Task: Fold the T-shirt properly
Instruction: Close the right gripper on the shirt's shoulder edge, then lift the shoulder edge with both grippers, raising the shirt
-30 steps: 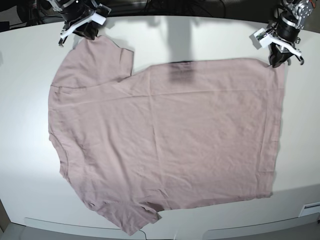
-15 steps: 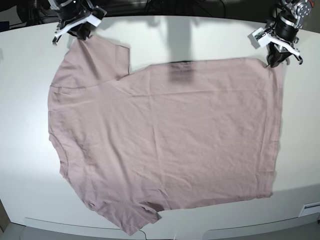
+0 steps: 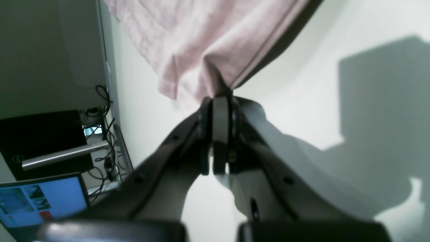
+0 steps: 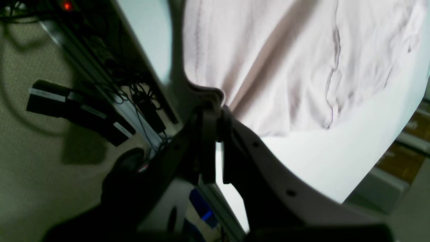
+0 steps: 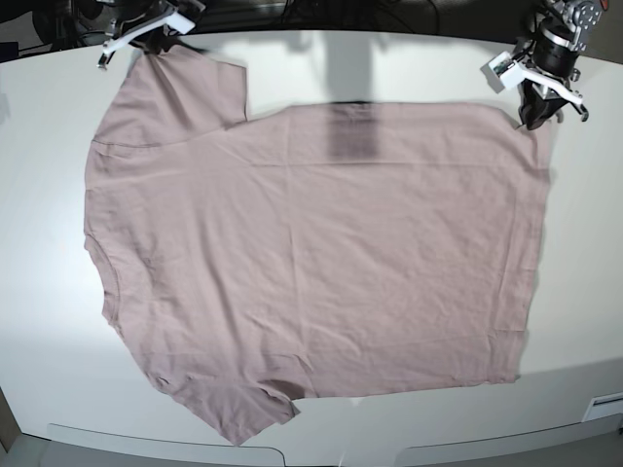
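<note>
The pink-mauve T-shirt lies spread flat on the white table, sleeves toward the view's left and hem toward the right. My left gripper is shut on the far hem corner at the base view's right. Its wrist view shows the jaws pressed together at the gripper tip, with the T-shirt bunched and rising from them. My right gripper is shut on the far sleeve's edge at the top left. In its wrist view the gripper pinches the T-shirt edge.
The table's far edge runs just behind both grippers. Beyond the table's right edge are cables and a lit monitor, and beyond the far edge dark power strips on the floor. A dark shadow falls on the shirt's far edge.
My right gripper has drawn back toward the table's far edge, pulling the shirt with it. The whole shirt has slid away from the near edge and lies flatter.
</note>
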Action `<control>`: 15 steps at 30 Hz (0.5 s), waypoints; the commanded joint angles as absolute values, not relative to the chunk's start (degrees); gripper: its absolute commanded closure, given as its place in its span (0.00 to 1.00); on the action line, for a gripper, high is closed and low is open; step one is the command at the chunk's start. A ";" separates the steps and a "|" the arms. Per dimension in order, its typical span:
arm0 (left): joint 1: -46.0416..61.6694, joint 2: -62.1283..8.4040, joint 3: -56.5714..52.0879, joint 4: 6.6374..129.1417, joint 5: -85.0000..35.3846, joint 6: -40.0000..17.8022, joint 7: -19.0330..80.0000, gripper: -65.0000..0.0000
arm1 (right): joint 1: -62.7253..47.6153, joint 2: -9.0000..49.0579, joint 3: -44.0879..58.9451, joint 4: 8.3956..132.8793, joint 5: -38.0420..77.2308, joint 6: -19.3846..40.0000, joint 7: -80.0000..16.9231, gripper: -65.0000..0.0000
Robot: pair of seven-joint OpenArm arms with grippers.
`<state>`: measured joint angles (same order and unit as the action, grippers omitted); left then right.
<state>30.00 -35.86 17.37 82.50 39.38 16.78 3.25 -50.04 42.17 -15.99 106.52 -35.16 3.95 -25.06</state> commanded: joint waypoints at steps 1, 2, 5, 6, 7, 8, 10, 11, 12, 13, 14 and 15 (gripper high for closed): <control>29.39 -36.99 16.93 82.96 39.57 20.53 4.60 1.00 | -50.50 42.70 -14.81 107.92 -35.24 3.33 -25.12 1.00; 29.36 -37.21 16.91 82.96 39.57 22.92 5.17 1.00 | -50.48 42.70 -13.89 108.36 -34.52 3.33 -25.12 1.00; 29.12 -37.71 16.91 82.98 39.59 27.07 5.23 1.00 | -50.11 42.68 -11.07 109.47 -31.99 3.36 -25.06 1.00; 28.88 -37.67 16.93 82.98 39.55 27.03 4.73 1.00 | -49.58 42.68 -10.39 109.75 -30.85 3.36 -25.08 1.00; 28.86 -37.58 16.93 82.98 39.55 27.00 4.36 1.00 | -48.88 42.68 -9.87 109.95 -29.65 3.38 -25.10 1.00; 28.82 -37.41 16.93 82.98 39.57 27.00 3.88 1.00 | -48.18 42.63 -9.65 110.04 -28.82 3.38 -25.10 1.00; 28.51 -36.95 16.93 82.98 39.53 26.94 3.60 1.00 | -46.33 42.44 -9.74 110.04 -27.62 3.44 -24.93 1.00; 28.25 -36.77 16.93 82.98 39.55 26.98 3.53 1.00 | -45.39 42.15 -9.78 110.04 -27.09 3.46 -24.86 1.00; 28.16 -36.67 16.93 82.98 39.55 27.00 3.38 1.00 | -44.42 41.63 -9.78 110.04 -26.44 3.53 -24.75 1.00; 27.83 -36.67 16.93 82.98 39.55 26.98 3.29 1.00 | -43.42 40.84 -9.78 110.04 -26.24 3.62 -24.71 1.00; 27.53 -36.69 16.93 82.98 39.46 26.98 3.40 1.00 | -42.44 39.88 -9.78 110.04 -26.00 3.64 -24.69 1.00; 27.20 -36.69 16.93 82.98 39.40 27.00 3.40 1.00 | -41.50 38.81 -9.78 110.04 -25.28 3.64 -24.69 1.00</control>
<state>29.56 -36.16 17.69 82.00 39.07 22.63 4.82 -41.36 38.06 -10.11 108.92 -24.88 4.49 -25.41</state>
